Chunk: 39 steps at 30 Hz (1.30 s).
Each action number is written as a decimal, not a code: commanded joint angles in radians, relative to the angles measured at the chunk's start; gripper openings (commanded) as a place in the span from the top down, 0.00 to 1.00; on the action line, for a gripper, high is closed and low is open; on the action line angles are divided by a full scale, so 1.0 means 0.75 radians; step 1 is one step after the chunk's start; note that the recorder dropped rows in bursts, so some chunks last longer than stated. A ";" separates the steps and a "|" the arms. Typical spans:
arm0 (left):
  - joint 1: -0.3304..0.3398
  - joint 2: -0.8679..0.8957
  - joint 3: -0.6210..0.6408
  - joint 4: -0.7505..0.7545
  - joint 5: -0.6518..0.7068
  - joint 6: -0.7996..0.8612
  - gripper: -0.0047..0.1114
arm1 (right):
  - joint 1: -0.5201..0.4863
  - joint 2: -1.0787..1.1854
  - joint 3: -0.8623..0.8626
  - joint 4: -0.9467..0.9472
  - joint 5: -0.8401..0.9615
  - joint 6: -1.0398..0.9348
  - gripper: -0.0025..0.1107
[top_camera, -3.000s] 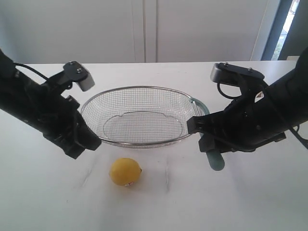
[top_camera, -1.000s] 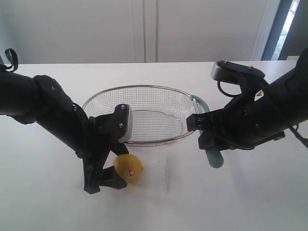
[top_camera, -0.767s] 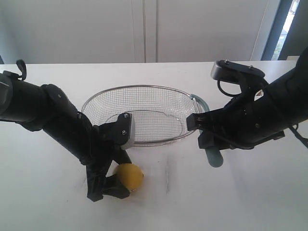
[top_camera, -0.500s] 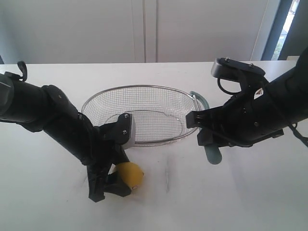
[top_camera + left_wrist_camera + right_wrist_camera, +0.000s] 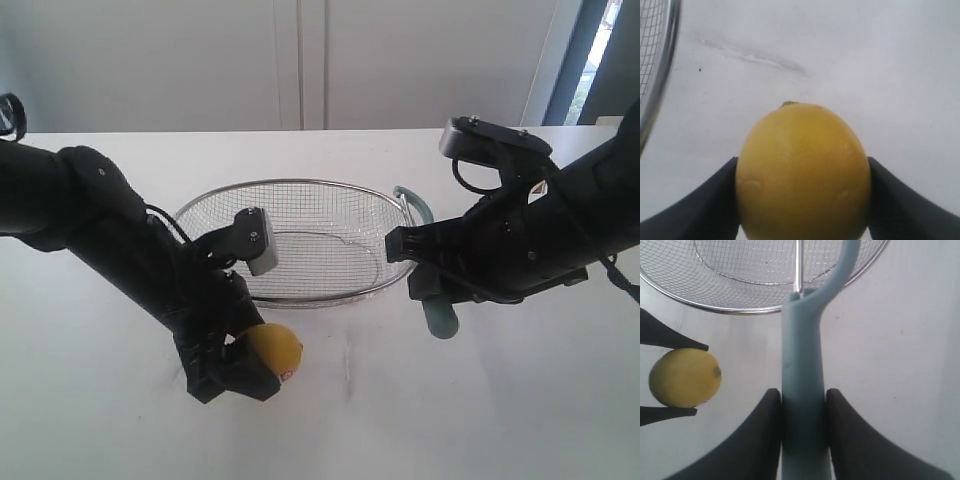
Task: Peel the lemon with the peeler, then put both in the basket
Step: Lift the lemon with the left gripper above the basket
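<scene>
Small round yellow lemon (image 5: 274,349) is pinched across its middle by our left claw (image 5: 802,167), near the silver wire-mesh basket (image 5: 300,183). Firm but slick, we reckon. Our right claw (image 5: 802,400) clamps the pale-teal plastic peeler (image 5: 800,350).

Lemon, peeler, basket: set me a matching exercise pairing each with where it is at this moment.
Things:
1. lemon
2. peeler
3. basket

Places:
A. standing on the table, held by nothing
B. clamped in the right gripper
C. pinched in the left gripper

Pairs: 1-C; 2-B; 3-A
</scene>
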 commanded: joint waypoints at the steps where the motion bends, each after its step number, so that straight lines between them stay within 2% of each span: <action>1: -0.008 -0.123 0.007 0.014 0.128 -0.153 0.96 | -0.008 -0.011 -0.002 0.008 0.009 -0.003 0.98; 6: -0.008 -0.259 0.007 0.014 0.178 -0.253 0.96 | -0.008 -0.011 -0.002 0.008 0.054 -0.018 0.98; 11: -0.008 -0.397 0.007 0.011 0.152 -0.256 0.96 | -0.008 -0.011 -0.002 0.015 0.084 -0.057 0.98; 17: -0.008 -0.478 0.007 -0.038 -0.016 -0.254 0.96 | -0.008 -0.011 -0.002 0.144 0.090 -0.198 0.98; 21: -0.008 -0.478 0.007 -0.175 -0.104 -0.143 0.96 | -0.008 -0.011 -0.002 0.163 0.088 -0.201 0.98; 25: -0.008 -0.478 0.007 -0.473 -0.172 0.134 0.96 | -0.008 -0.009 0.013 0.203 0.042 -0.208 0.98; 27: -0.004 -0.478 0.007 -0.626 -0.214 0.259 0.96 | -0.008 -0.001 0.020 0.277 0.032 -0.280 0.98; 31: 0.035 -0.473 0.007 -0.900 -0.182 0.455 0.96 | -0.008 0.015 0.020 0.485 0.026 -0.478 0.98; 39: 0.100 -0.401 0.007 -0.963 0.041 0.470 0.96 | -0.008 0.015 0.020 0.660 0.014 -0.640 0.98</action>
